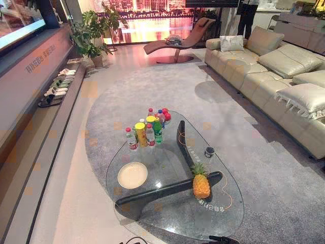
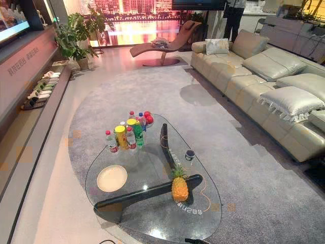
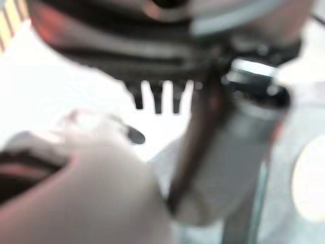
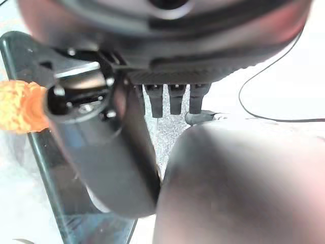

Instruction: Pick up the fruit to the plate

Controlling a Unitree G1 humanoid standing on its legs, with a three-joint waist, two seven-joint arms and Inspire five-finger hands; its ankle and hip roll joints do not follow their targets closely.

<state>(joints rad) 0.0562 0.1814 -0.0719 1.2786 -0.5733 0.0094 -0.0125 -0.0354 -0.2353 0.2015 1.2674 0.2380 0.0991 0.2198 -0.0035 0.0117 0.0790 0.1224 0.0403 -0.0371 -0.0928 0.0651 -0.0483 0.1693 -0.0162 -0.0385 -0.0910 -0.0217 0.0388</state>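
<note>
A pineapple (image 1: 201, 184) stands upright on the near right part of the glass coffee table (image 1: 167, 223). An empty cream plate (image 1: 132, 175) lies on the glass to its left, well apart from it. Small red fruits (image 1: 166, 115) sit at the table's far end behind the bottles. My left hand (image 3: 157, 99) hangs with its fingers straight, holding nothing. The fingers of my right hand (image 4: 172, 99) are likewise straight and empty, and the pineapple (image 4: 18, 107) shows as an orange patch beside its thumb (image 4: 101, 147).
Several drink bottles (image 1: 144, 133) cluster at the table's far end, and a small dark cup (image 1: 209, 151) stands right of the centre. A cream sofa (image 1: 274, 71) runs along the right. A low ledge with slippers (image 1: 57, 86) lines the left; a person (image 1: 248, 15) stands far back.
</note>
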